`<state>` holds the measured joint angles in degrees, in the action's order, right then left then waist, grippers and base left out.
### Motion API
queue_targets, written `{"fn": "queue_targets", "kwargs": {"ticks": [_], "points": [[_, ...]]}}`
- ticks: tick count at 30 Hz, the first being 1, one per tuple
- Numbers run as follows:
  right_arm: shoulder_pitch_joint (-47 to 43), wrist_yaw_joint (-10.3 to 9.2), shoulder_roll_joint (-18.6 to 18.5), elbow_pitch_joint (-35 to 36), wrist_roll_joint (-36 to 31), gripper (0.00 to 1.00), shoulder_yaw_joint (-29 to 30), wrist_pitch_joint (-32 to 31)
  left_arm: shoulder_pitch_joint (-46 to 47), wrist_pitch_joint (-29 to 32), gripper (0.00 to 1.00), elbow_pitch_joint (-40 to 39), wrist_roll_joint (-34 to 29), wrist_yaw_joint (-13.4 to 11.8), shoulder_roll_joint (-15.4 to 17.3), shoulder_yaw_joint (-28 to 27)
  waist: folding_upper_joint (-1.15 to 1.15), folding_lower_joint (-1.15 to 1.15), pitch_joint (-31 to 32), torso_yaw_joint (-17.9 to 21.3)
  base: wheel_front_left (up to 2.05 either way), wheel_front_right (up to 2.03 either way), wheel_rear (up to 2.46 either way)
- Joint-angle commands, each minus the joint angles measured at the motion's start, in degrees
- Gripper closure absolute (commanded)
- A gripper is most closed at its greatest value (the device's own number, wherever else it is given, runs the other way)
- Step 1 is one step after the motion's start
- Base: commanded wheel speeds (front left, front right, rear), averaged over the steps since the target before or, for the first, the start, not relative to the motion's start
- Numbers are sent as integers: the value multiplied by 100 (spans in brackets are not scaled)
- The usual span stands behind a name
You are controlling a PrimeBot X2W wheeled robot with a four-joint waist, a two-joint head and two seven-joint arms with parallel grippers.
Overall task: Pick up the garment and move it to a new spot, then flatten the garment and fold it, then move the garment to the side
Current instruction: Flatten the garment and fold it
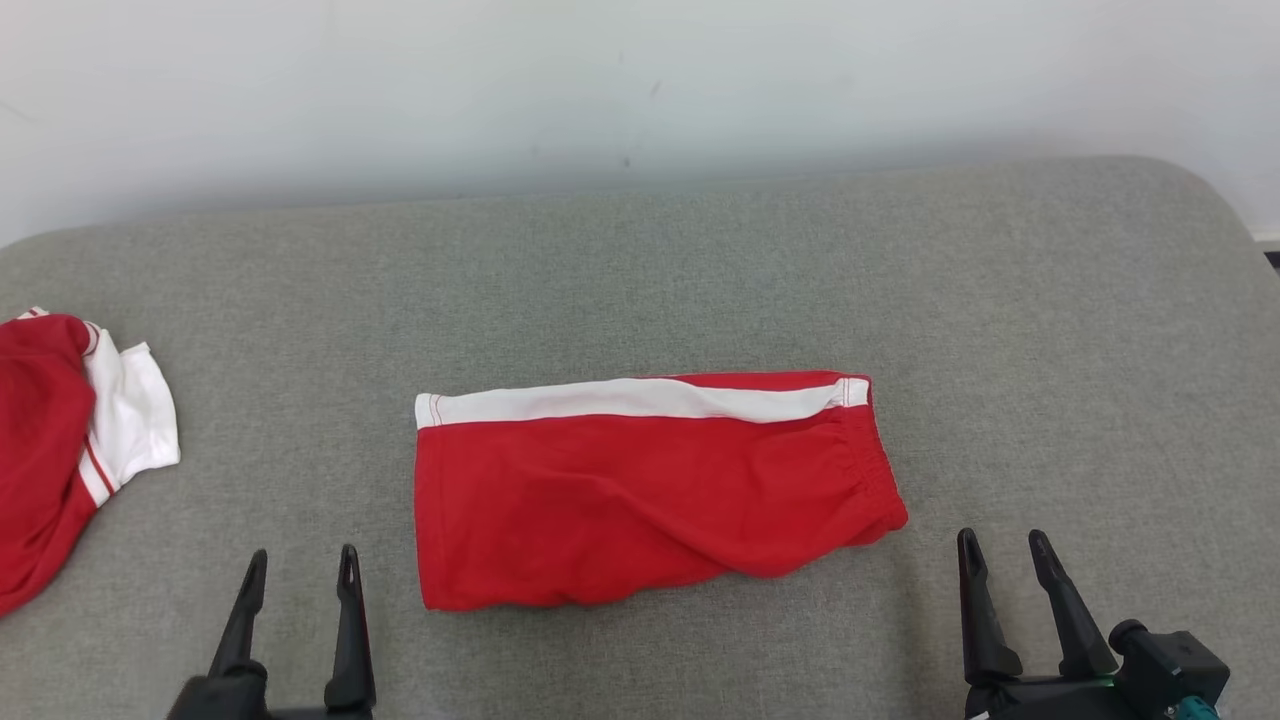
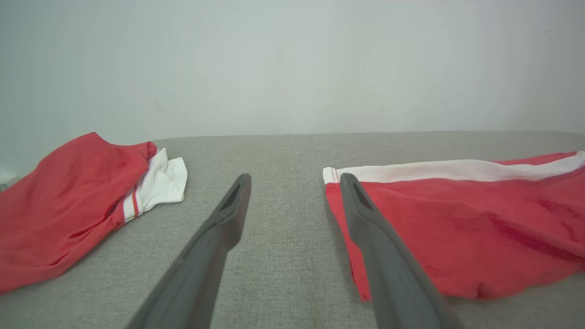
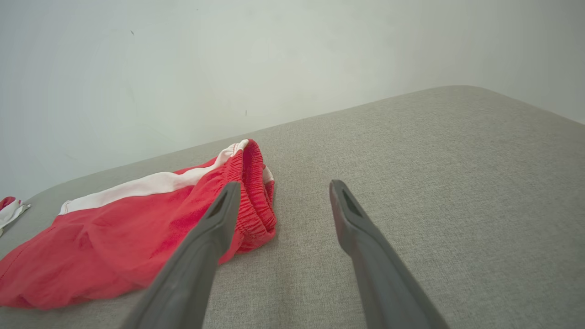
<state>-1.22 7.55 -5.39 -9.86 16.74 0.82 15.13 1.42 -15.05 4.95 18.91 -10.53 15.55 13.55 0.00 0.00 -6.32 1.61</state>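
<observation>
At the centre of the grey woven upholstered surface point(image 1: 700, 280) lies the red fabric pair of shorts with a white side stripe point(image 1: 650, 500), doubled leg upon leg into a flat oblong. The stripe runs along the far edge, the gathered elastic waistband point(image 1: 880, 470) is to the robot's right, and the hemmed leg opening is to its left. Judged from this lay, the step in hand is either a further fold or the transfer to the side. Either is best done by first smoothing the slight ripple along the near edge, then pinching both layers together at the two near corners and lifting evenly so the layers do not slide apart. The left gripper point(image 1: 304, 553) stands just beside the hem-end near corner, on the robot's side of it, its two dark fingers spread wide and holding nothing. In the left wrist view one finger overlaps the hem edge, though contact cannot be told. The right gripper point(image 1: 1001, 536), also wide open and empty, stands just right of the waistband end, apart from the cloth. Well apart at the far left lies a second crumpled red-and-white garment point(image 1: 60, 440); a pale wall point(image 1: 640, 90) closes the far side.
</observation>
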Motion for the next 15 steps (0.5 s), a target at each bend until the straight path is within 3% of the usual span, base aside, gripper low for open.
{"fn": "queue_targets", "kwargs": {"ticks": [1, 5, 15], "points": [[-62, -14, 33, -9, -40, 0, 14, 1, -134, -17, 0, -3, -192, 90, -75, -101, 0, 0, 44, -42, 0, 0, 0], [-117, -14, 49, -81, -61, 0, 4, 1, -355, -17, 0, 45, -591, 422, -384, -513, 0, 0, 152, -119, 0, 0, 0], [458, -14, -233, -555, -122, 0, -279, 1, -480, -18, 0, -4, -1157, 972, -921, -1264, 0, 0, 180, -269, 0, 0, 0]]}}
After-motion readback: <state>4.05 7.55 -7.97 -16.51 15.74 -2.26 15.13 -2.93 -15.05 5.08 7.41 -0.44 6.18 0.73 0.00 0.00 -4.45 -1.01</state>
